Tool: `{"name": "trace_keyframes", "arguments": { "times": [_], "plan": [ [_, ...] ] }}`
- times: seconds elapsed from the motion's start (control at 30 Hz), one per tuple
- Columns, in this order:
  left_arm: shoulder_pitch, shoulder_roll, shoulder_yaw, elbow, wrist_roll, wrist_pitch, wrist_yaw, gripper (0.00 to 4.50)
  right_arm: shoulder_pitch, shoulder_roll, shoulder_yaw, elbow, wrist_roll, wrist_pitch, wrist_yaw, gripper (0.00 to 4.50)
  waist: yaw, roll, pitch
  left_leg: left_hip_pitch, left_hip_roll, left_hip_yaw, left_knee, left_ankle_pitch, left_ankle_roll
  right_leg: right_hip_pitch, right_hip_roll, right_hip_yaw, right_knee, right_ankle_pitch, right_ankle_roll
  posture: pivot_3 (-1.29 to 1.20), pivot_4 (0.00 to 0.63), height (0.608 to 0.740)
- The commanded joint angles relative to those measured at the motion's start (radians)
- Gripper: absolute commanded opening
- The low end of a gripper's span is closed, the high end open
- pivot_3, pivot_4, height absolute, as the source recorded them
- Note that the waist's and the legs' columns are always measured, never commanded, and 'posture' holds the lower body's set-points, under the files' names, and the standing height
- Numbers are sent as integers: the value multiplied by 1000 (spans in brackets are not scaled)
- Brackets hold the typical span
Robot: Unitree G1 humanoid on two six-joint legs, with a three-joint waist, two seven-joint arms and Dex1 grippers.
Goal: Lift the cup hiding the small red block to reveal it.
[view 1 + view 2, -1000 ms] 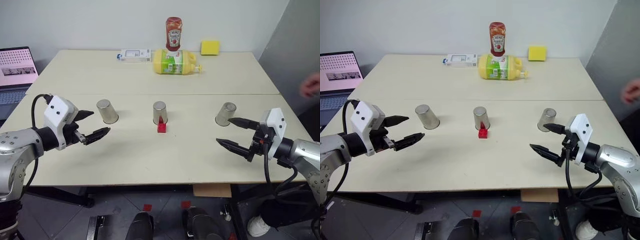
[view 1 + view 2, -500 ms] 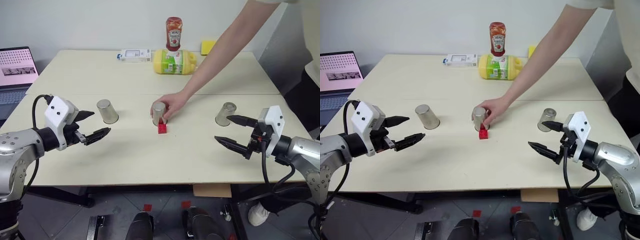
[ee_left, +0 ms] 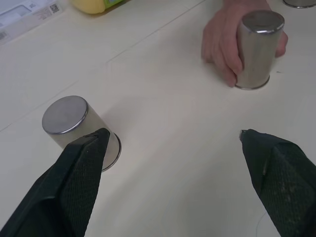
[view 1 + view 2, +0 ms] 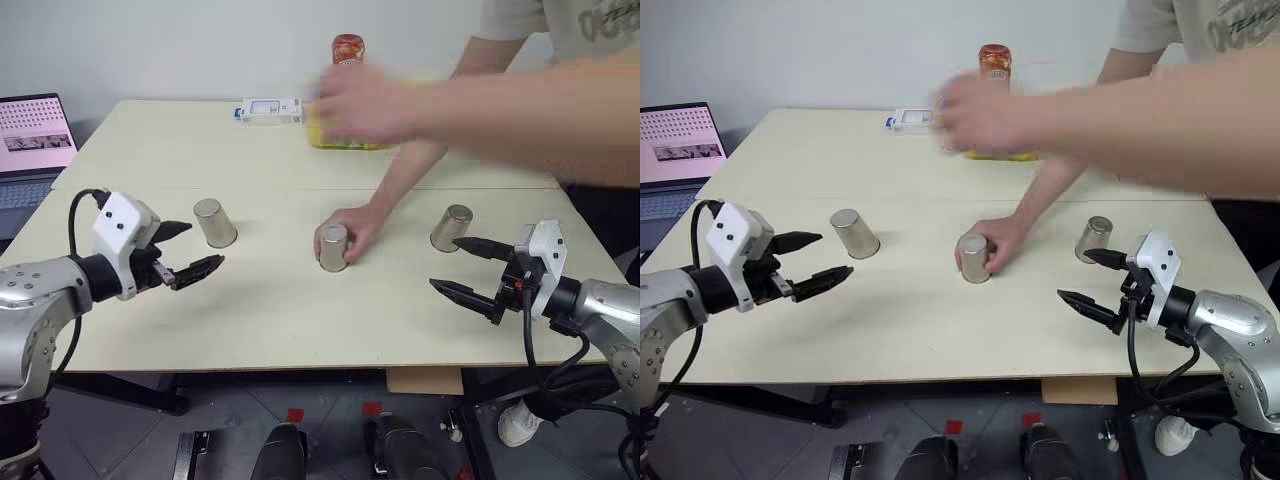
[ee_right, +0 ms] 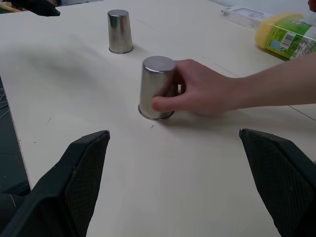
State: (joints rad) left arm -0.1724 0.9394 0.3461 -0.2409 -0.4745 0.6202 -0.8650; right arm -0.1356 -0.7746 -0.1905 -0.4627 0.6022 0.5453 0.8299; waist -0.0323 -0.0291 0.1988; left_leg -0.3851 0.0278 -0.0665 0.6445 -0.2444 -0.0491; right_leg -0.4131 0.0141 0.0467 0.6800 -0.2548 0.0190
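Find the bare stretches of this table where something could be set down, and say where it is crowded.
Bare: the near strip between the left gripper and the right gripper, and the far-left table before the white box. Crowded: the cup row, where a person's hand holds the middle cup, and the far centre.

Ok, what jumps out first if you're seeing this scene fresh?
A person's hand gripping the middle cup, mid-table between two more upturned metal cups, left and right. The person's other arm sweeps blurred across the far side. Both grippers, left and right, hover open at the near edge.
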Motion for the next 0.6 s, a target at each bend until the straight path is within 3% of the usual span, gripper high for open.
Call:
{"name": "trace_keyframes", "arguments": {
  "times": [0.03,0.6],
  "plan": [
    [-17,10,9,-12,-1,-21,-5,4500,-10,-5,-15,-23,1,-14,0,4464,0,0,0,0,0,0,0,0,0,0,0,0,0,0,0,0,150,740],
    [-65,-27,8,29,0,-8,49,4500,-37,-1,-4,-59,38,26,-15,4464,0,0,0,0,0,0,0,0,0,0,0,0,0,0,0,0,150,740]
  ]
}}
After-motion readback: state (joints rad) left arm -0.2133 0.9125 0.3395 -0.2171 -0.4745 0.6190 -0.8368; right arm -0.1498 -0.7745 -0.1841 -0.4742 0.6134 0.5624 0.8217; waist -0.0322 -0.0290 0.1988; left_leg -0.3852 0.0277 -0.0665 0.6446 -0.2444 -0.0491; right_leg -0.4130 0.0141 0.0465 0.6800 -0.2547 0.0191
